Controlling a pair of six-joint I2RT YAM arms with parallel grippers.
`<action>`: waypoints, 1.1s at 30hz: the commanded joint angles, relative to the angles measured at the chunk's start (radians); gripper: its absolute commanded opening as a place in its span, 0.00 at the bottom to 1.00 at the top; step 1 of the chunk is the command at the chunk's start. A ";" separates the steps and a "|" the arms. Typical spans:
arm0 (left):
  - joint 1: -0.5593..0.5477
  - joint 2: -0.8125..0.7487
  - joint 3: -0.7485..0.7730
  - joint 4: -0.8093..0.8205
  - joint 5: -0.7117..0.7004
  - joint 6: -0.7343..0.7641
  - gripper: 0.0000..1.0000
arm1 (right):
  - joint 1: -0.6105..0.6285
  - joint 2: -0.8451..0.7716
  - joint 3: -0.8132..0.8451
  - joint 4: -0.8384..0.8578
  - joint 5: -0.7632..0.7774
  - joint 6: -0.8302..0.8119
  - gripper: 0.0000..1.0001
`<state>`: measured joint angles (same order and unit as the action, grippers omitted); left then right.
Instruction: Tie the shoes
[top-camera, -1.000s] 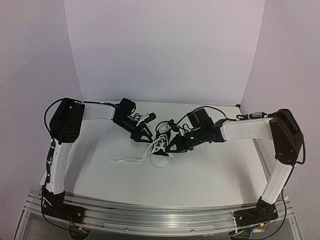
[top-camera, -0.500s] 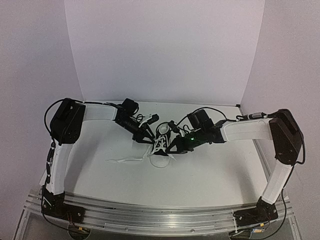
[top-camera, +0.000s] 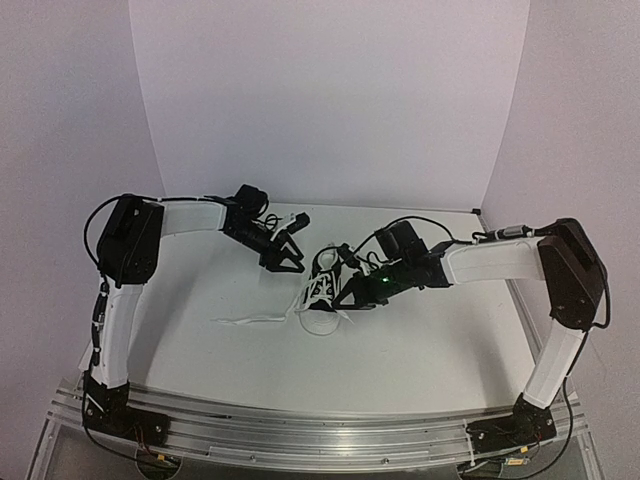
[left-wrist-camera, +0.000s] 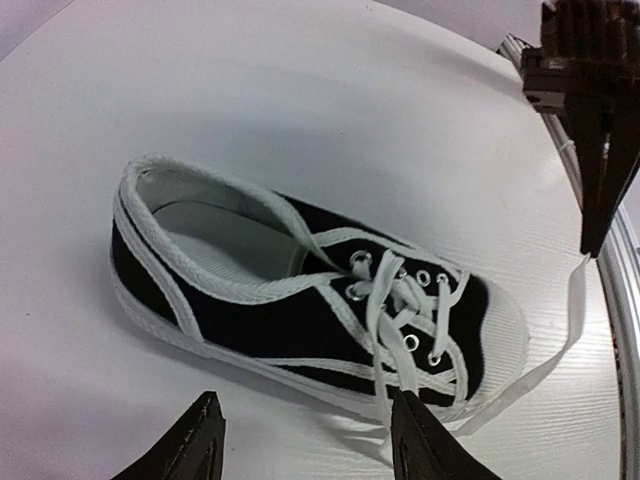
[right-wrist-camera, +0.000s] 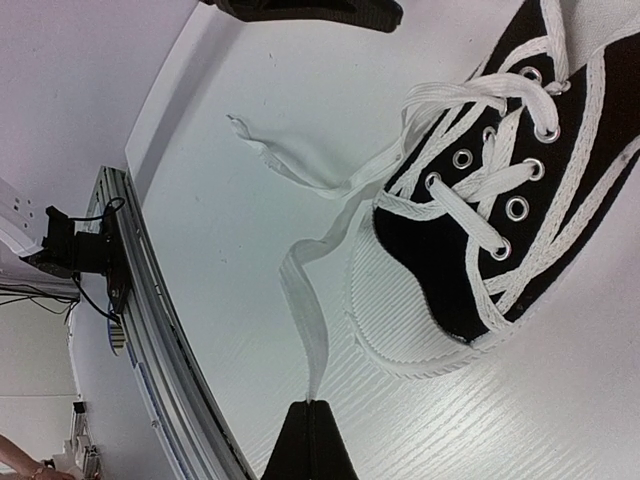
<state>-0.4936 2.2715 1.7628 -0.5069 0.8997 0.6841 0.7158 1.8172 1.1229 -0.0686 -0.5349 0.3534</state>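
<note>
Sneaker (top-camera: 322, 292) lengthwise near-far, toe nearward; left end effector (top-camera: 288, 263) apart, right end effector (right-wrist-camera: 315, 425) clamped on lace (right-wrist-camera: 305, 300).

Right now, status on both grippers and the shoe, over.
Left fingers open, empty, short of the sneaker. Right fingers shut on one lace end. Other lace loose on table, no knot. Nothing blocking.

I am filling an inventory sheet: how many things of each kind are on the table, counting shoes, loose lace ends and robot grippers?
sneaker: 1
loose lace ends: 1
grippers (left gripper, right gripper): 2
total: 4
</note>
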 joint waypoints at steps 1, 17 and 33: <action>-0.044 0.010 -0.036 0.019 -0.068 0.057 0.56 | -0.003 -0.035 0.001 0.010 -0.015 0.001 0.00; -0.059 0.029 -0.055 0.028 -0.092 0.072 0.49 | -0.003 -0.039 -0.005 0.011 -0.008 0.001 0.00; -0.067 0.025 0.044 -0.081 -0.186 0.068 0.00 | -0.009 -0.049 0.009 0.009 0.041 0.024 0.00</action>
<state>-0.5601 2.2978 1.7277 -0.5454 0.7668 0.7596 0.7144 1.8172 1.1225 -0.0685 -0.5207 0.3639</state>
